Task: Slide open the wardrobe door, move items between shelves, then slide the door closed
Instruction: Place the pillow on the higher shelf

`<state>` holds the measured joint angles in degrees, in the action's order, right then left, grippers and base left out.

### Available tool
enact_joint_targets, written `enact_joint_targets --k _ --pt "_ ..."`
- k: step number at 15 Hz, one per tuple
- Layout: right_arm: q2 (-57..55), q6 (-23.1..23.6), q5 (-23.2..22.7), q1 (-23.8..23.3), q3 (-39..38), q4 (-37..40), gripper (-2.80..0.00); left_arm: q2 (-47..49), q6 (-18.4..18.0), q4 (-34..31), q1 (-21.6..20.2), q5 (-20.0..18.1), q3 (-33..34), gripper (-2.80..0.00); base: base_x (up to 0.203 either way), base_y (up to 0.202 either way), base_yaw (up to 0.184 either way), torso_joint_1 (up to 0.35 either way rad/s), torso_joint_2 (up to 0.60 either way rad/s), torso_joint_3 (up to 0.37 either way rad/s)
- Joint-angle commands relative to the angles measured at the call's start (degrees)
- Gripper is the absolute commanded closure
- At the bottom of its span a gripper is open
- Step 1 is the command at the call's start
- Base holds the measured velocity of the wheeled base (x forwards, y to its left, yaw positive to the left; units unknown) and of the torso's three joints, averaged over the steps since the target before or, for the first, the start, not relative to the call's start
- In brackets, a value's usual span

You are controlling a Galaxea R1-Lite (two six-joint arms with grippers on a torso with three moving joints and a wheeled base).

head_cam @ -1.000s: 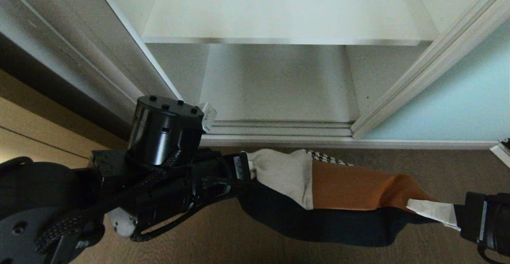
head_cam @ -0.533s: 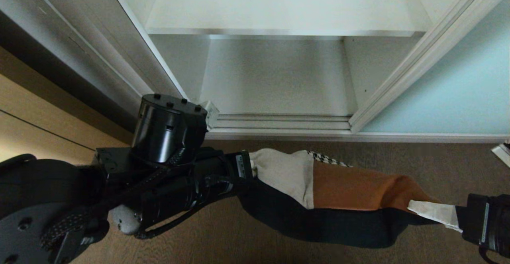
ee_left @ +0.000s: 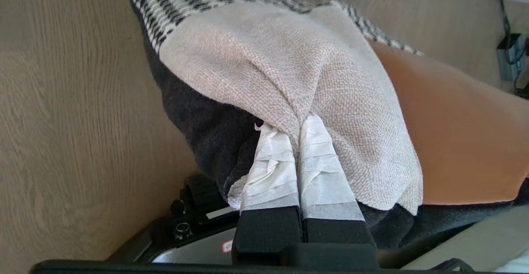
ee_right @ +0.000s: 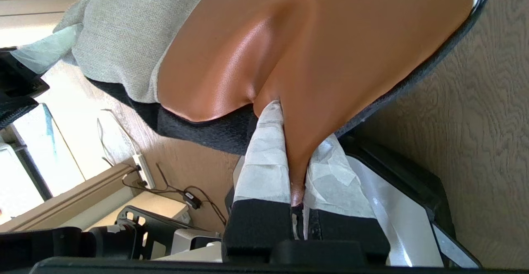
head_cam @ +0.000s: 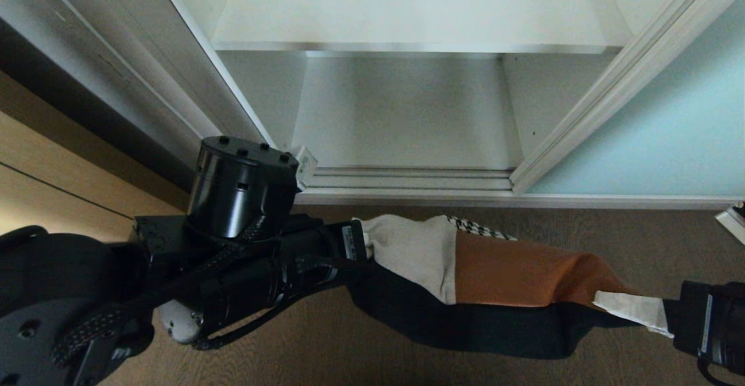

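Observation:
The patchwork cushion [head_cam: 512, 269] hangs stretched between my two grippers, low over the floor in front of the open wardrobe. My left gripper [head_cam: 365, 240] is shut on its cream panel; the left wrist view shows the taped fingers [ee_left: 272, 162] pinching that cloth [ee_left: 289, 67]. My right gripper [head_cam: 663, 313] is shut on the rust-orange corner [ee_right: 330, 38], with the fabric squeezed between its pads [ee_right: 264, 158]. The sliding wardrobe door [head_cam: 657, 135], pale aqua glass, stands slid to the right. Two white shelves show inside, an upper one [head_cam: 419, 7] and the bottom one [head_cam: 401, 112], both bare.
The door track [head_cam: 407, 179] runs along the wardrobe's front edge. The wardrobe's side panel [head_cam: 116, 66] rises on the left. Brown wood-grain floor [head_cam: 582, 229] lies under the cushion. A power strip with cables [ee_right: 142, 170] lies on the floor behind my right arm.
The whole view shifted a little, so the wardrobe sits higher in the picture than a second ago. Both grippers keep the same hold on the cushion, which has not visibly moved.

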<state>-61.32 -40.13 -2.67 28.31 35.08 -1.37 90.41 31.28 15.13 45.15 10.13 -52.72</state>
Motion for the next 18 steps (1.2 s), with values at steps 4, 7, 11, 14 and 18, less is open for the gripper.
enact_joint_targets --k 4,7,11,14,18 --pt "-0.03 -0.30 -0.05 0.96 -0.10 -0.04 0.00 -0.58 0.18 0.16 -0.06 -0.03 -0.01 0.00 0.000 0.000 0.000 0.000 0.00 0.000" --pt "-0.03 -0.21 -0.05 0.96 -0.02 -0.04 0.00 -0.58 0.27 0.25 -0.06 -0.03 0.17 0.00 0.000 0.000 0.000 0.000 0.00 0.000" --pt "0.32 -0.21 0.03 0.96 -0.19 -0.04 0.00 -0.05 0.27 0.16 -0.06 -0.11 0.08 0.00 0.000 0.000 0.000 0.004 0.00 -0.113" --pt "0.41 -0.30 0.03 0.96 -0.19 -0.04 0.00 -0.15 0.27 0.39 0.01 -0.03 -0.17 0.00 0.000 0.000 0.000 0.002 0.00 -0.177" --pt "0.41 -0.30 -0.05 0.96 -0.28 -0.04 0.00 0.07 0.53 0.51 -0.06 -0.03 -1.28 0.00 0.000 0.000 0.000 0.001 0.00 -0.033"
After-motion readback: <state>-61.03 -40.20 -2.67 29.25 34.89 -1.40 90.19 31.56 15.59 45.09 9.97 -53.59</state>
